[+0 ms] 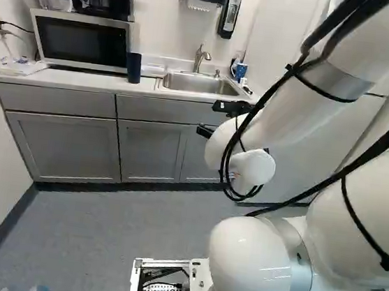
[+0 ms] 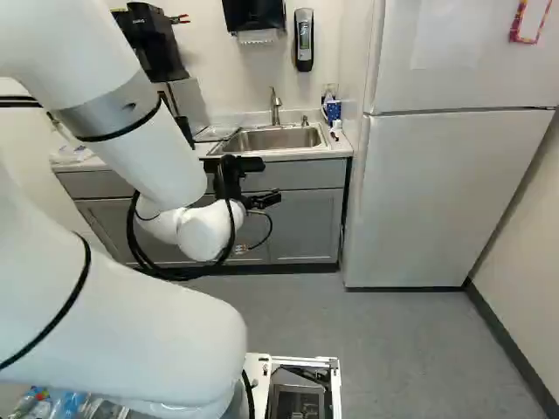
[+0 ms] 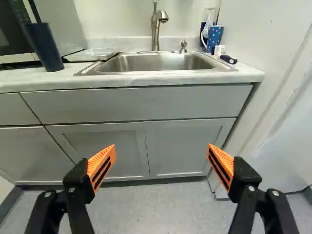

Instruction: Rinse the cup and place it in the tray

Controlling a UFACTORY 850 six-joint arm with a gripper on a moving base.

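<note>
White and glossy, the arm [image 1: 293, 111] takes up the right of the left base view, reaching forward with its wrist low and the gripper [image 1: 206, 117] toward the cabinets; beyond it, the spotted blue cup [image 1: 241, 71] looks tiny beside the sink [image 1: 201, 84], while the microwave [image 1: 83, 41] shows clearly.

In the right base view the arm's bulk covers much of the cabinets [image 2: 306, 225], and here I get the clearest look at the tall fridge [image 2: 419, 192], its top cut off.

The wrist view shows the jaws spread wide apart. Between the dark tumbler [image 3: 45, 48] and the sink, a flat tray [image 3: 87, 55] lies on the counter [image 3: 146, 79]; what's behind the cup I can't quite make out.
</note>
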